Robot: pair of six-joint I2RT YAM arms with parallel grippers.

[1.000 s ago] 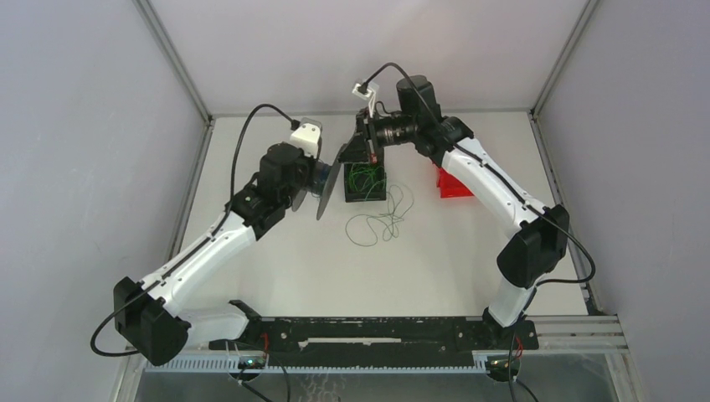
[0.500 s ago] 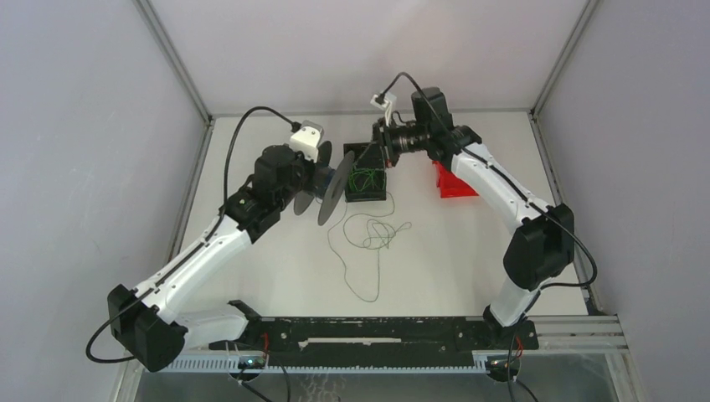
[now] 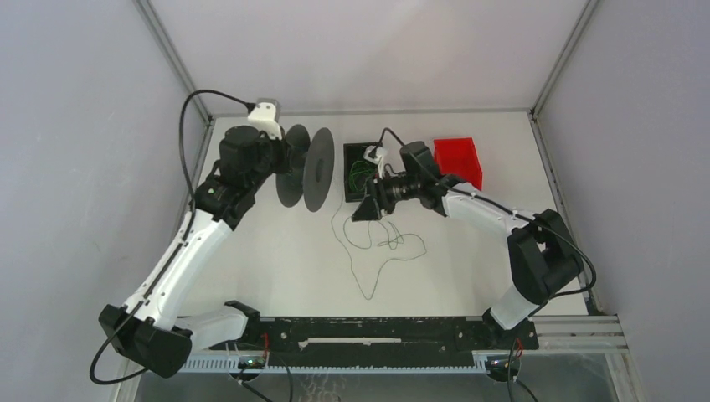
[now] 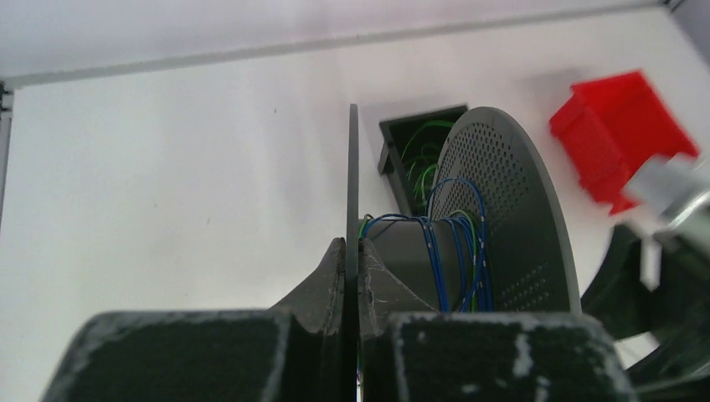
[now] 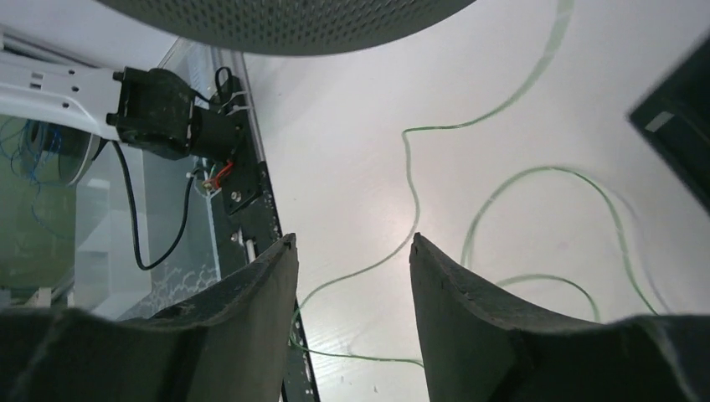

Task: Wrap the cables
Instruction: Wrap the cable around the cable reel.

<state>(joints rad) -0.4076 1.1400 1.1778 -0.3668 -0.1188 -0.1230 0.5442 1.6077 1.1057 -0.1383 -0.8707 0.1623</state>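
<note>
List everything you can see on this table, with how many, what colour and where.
spool: one, dark grey, far left, held by the left pincer
wound wire: several turns, blue with some green, on the spool's hub
loose cable: one, green, sprawled mid-table
box: one, black, far centre, green cables inside
bin: one, red, right of the box
table: one, white
left pincer: one, black, shut on the spool's flange
right pincer: one, black, open above the loose cable

Parted jaws, green cable [image 5: 544, 170] looped on white table [image 5: 335, 126], perforated disc [image 5: 285, 21] above
</note>
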